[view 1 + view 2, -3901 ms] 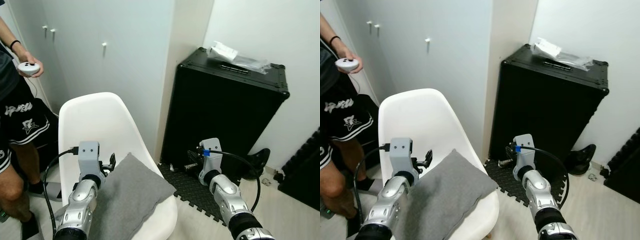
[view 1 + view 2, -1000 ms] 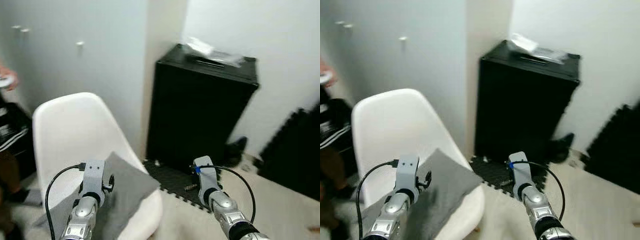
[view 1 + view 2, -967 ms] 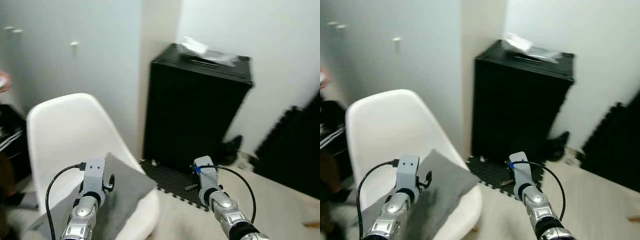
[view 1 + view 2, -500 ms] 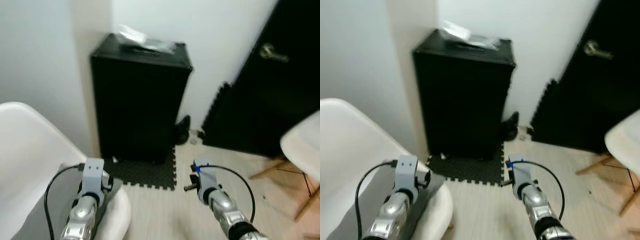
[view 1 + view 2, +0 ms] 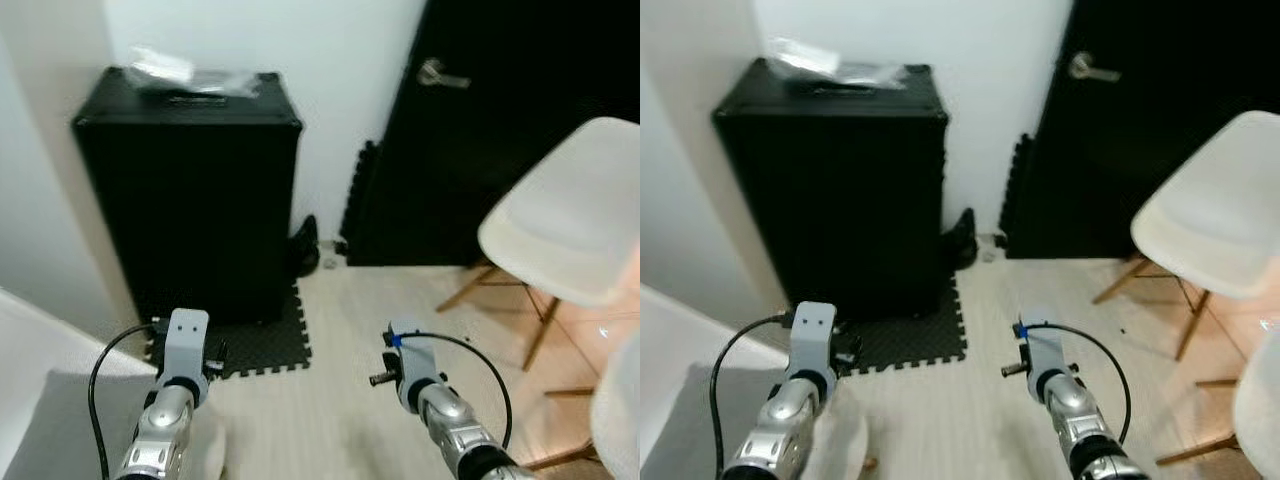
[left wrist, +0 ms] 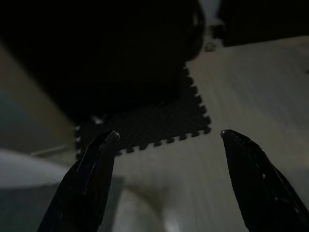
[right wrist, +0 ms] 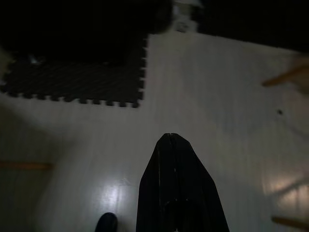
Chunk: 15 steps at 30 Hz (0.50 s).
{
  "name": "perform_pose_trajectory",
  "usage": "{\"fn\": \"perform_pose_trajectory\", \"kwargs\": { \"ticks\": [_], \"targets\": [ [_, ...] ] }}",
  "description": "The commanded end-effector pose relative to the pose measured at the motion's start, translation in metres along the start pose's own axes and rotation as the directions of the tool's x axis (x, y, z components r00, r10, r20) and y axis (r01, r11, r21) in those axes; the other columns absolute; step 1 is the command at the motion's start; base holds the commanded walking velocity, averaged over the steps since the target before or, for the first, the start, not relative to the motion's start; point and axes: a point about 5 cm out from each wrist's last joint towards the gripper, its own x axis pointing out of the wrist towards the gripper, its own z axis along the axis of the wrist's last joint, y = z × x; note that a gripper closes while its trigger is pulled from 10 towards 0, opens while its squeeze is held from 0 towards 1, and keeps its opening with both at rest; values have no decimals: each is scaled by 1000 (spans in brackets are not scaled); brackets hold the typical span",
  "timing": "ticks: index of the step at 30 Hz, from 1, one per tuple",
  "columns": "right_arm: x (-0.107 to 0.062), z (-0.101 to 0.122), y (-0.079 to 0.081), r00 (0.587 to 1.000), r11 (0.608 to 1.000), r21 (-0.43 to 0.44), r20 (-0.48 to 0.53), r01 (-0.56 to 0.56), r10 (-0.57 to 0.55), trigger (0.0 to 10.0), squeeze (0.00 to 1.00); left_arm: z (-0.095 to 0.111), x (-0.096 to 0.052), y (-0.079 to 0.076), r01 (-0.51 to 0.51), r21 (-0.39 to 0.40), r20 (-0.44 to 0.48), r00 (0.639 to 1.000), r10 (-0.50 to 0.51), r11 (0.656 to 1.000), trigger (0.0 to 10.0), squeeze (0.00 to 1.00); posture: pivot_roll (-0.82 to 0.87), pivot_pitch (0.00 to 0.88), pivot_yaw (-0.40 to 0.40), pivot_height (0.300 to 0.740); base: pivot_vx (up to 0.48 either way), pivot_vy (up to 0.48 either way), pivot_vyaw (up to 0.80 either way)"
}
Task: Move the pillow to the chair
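The pillow (image 5: 60,425) already lies on the white chair (image 5: 30,340) at the lower left corner of the head views, a grey patch on the seat beside the left arm, so the placing looks done and the step in hand is most likely the walk-off or a turn toward the rest of the room. The left claw (image 6: 166,145) hangs with its two black fingers wide apart and nothing between them; its wrist view looks past them at the black foam mat (image 6: 145,123) and the pale wood floor (image 6: 251,82), with a grey-white edge at the corner that is probably the chair and pillow, just beside the claw but not touching it. The right claw (image 7: 170,140) has its fingers pressed together to a single point, empty, above the floor near the mat's edge, well apart from the pillow. Ahead stand a black case (image 5: 185,190) with a plastic bag (image 5: 165,68) on top, a dark door (image 5: 500,110) and a second white chair (image 5: 565,235) on wooden legs at the right. If the pillow sits square, the next move calls only for keeping both arms clear of the seat; if it overhangs, the left claw is the nearer one to nudge it.
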Motion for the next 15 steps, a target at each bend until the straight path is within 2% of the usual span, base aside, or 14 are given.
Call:
{"fn": "perform_pose_trajectory", "kwargs": {
  "ticks": [1,15],
  "targets": [
    [-2,-7,-5,999,1000,15,-29,23,-22,10000,0,-4,-1,-3,10,-1,-27,1000,-10,1000,10000,0,-12,45,-97,740,0,0,-800],
    [-4,-10,-10,998,998,20,-47,53,-52,10000,0,-1,1,-4,7,-14,-21,1000,-7,1000,10000,0,-12,47,-90,740,0,0,-800]
  ]
}}
